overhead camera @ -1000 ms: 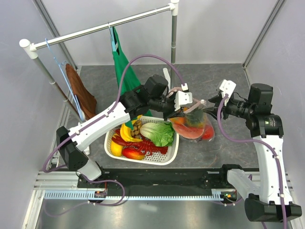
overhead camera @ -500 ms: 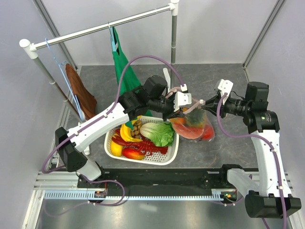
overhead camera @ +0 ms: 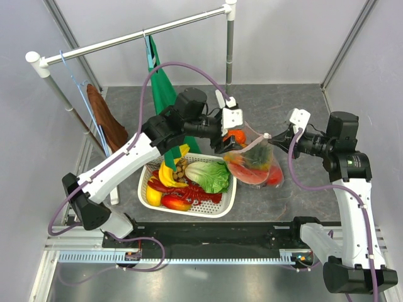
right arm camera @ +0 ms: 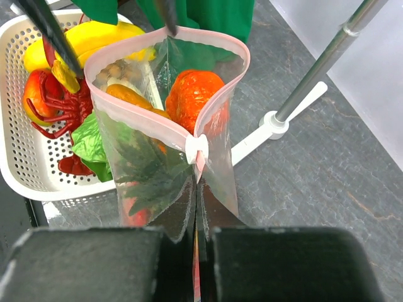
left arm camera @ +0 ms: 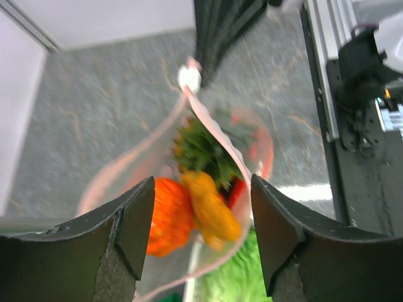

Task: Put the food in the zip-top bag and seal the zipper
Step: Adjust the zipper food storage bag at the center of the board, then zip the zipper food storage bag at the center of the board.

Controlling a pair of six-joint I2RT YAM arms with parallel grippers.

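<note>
Grey tabletop (overhead camera: 283,100), left claw (left arm camera: 201,189) spread above zip-top bag (right arm camera: 220,170), right claw (right arm camera: 196,234) pinching its corner.

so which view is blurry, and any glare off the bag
Left wrist: all but the near fingers soft, bag and food smeared. Right wrist: bag crisp, only the near fingers dark and soft. Top external: sharp, evenly lit, no strong glare on the bag.

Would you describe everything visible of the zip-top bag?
The zip-top bag is a clear, crinkly pouch with a pale pink zipper round its gaping mouth and a white slider at one end. It stands beside the white basket, holding an orange pumpkin and other toy food. The right tool pinches it below the slider.
</note>
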